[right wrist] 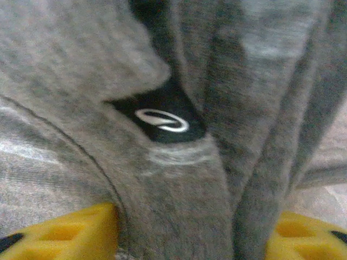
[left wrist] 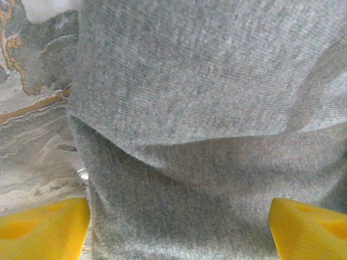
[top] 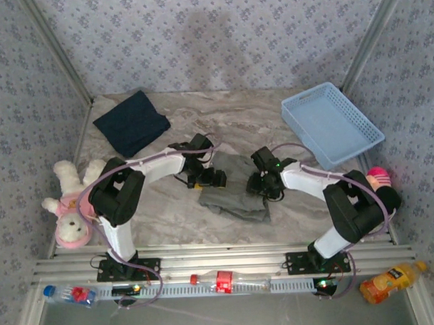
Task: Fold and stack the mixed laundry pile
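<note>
The grey-olive garment (top: pixel 236 194) lies crumpled at the table's middle, between both arms. My left gripper (top: pixel 207 178) is low over its left edge. In the left wrist view its yellow fingertips (left wrist: pixel 46 230) stand wide apart and open, with flat grey cloth (left wrist: pixel 195 108) under and between them. My right gripper (top: pixel 265 183) is at the garment's right edge. In the right wrist view its yellow fingers (right wrist: pixel 62 233) press on bunched grey folds (right wrist: pixel 179 206) just below a black label (right wrist: pixel 162 119). The dark navy T-shirt (top: pixel 131 123) lies folded at the back left.
A light blue plastic basket (top: pixel 331 123) stands at the back right. A white plush toy (top: pixel 70 203) lies at the left edge. Bottles rest on the front rail: an orange juice bottle (top: pixel 392 281), a clear one (top: pixel 225 282) and another (top: pixel 65 295).
</note>
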`<state>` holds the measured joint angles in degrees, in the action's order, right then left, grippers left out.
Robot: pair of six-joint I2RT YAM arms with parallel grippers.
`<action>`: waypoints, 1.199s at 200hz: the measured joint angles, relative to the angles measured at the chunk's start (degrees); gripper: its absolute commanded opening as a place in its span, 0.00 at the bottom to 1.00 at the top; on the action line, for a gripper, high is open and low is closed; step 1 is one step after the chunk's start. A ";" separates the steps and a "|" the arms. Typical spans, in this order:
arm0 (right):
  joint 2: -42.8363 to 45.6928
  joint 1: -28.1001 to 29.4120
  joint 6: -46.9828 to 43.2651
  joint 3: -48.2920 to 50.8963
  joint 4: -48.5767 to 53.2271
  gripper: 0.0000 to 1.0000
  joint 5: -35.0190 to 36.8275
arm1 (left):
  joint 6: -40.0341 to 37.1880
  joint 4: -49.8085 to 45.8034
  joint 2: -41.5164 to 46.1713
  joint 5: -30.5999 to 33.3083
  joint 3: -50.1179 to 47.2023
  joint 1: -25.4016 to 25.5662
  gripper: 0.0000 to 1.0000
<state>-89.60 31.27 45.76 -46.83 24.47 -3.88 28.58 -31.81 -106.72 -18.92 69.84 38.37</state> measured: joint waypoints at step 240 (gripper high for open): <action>-8.92 -7.96 -10.95 -11.69 4.04 0.00 -6.40 | 1.95 -5.95 -21.07 13.14 43.91 -32.24 0.89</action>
<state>-98.52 23.31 34.81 -58.52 28.51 -10.28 30.52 -37.76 -127.79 -5.78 113.75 6.13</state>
